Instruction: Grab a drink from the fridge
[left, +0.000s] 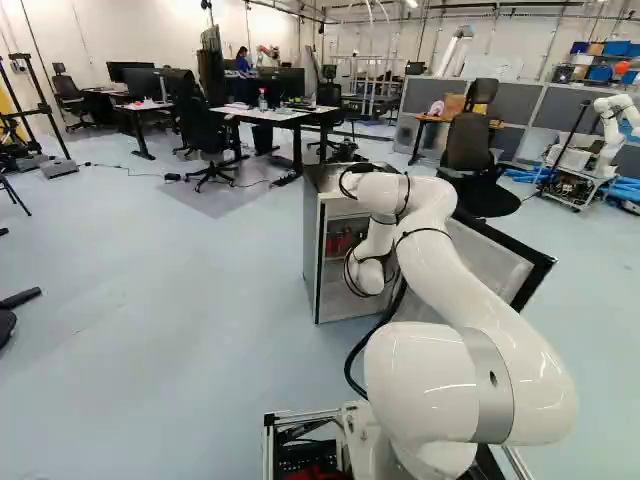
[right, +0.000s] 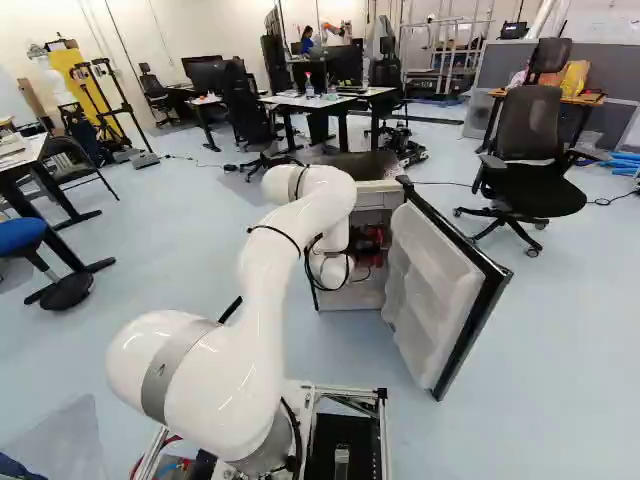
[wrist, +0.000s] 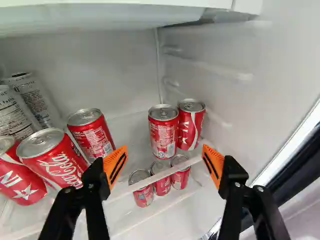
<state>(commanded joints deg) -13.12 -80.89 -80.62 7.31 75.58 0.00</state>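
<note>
Claw (wrist: 165, 152) spread wide inside the fridge (left: 311, 240), its door (right: 440, 290) swung open; two red cans (wrist: 163, 134) stand upright, side by side, ahead between the fingers. Bare shelf (wrist: 131, 127) separates them from another red can (wrist: 91, 134), beyond one fingertip.

Fridge (left: 312, 260) left of door (right: 432, 285); inside, 7 cans (wrist: 163, 131) on shelf (wrist: 125, 191), 3 cans (wrist: 161, 186) below.
</note>
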